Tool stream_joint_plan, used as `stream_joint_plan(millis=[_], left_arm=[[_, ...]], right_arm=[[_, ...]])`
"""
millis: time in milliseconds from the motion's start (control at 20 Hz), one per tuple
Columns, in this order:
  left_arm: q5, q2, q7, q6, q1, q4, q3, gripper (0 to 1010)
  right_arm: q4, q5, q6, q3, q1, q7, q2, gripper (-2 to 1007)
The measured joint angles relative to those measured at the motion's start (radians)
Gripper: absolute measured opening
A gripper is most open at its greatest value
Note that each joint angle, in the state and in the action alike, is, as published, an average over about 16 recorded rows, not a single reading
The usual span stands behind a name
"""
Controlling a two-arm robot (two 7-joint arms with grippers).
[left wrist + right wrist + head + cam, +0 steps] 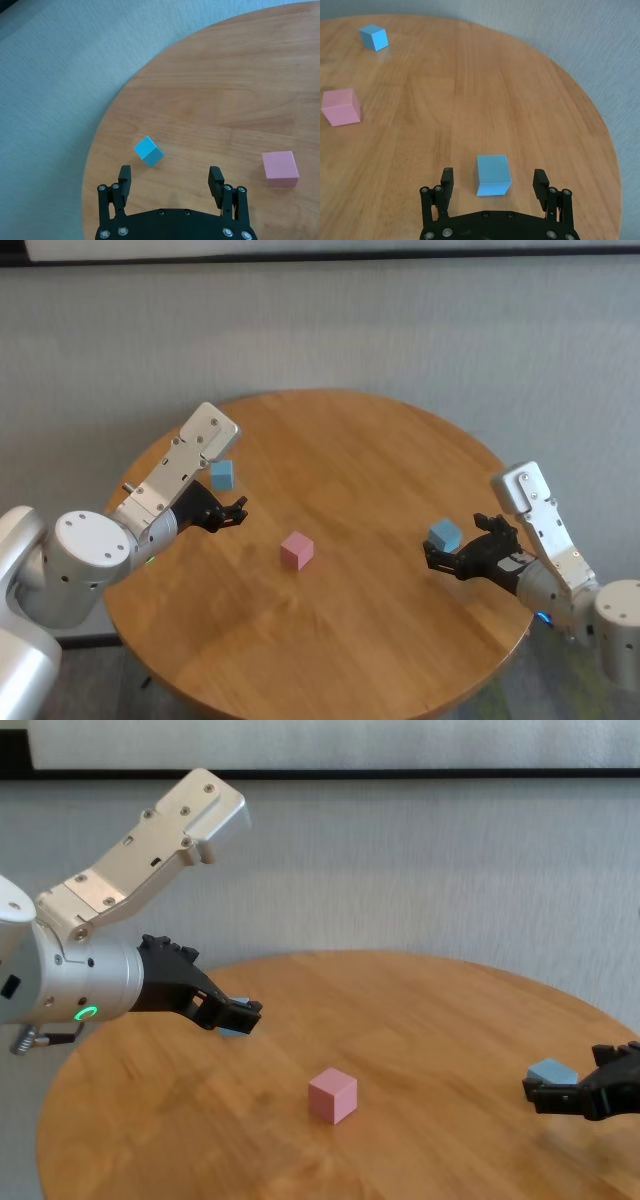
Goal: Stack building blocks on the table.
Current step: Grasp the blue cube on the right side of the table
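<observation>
A pale pink block [297, 550] rests near the middle of the round wooden table [350, 440]. One light blue block [222, 474] lies at the table's left, just beyond my left gripper [238, 512], which is open and hovers short of it; in the left wrist view that block [148, 150] sits ahead of the fingertips [125, 174], off to one side. The other light blue block [445, 534] lies at the right. My right gripper [493, 174] is open and straddles this block [492, 174], with a gap on each side.
Grey carpet [50, 100] surrounds the table, and a grey wall [400, 870] stands behind it. The table's rim [515, 640] runs close to my right gripper.
</observation>
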Motion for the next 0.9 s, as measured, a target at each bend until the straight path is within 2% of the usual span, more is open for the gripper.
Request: stream_joint_plan(millis=[450,900], left_arm=[[0.000,0.000,0.000,0.000,0.000,0.000,0.000,1000],[0.000,0.000,0.000,0.000,0.000,0.000,0.000,1000]], right_arm=[[0.058,-0.013,0.004,0.014,0.030,0.004,-0.048,1005],[0.083,-0.024,0.007,0.035,0.040,0.004,-0.079,1005]])
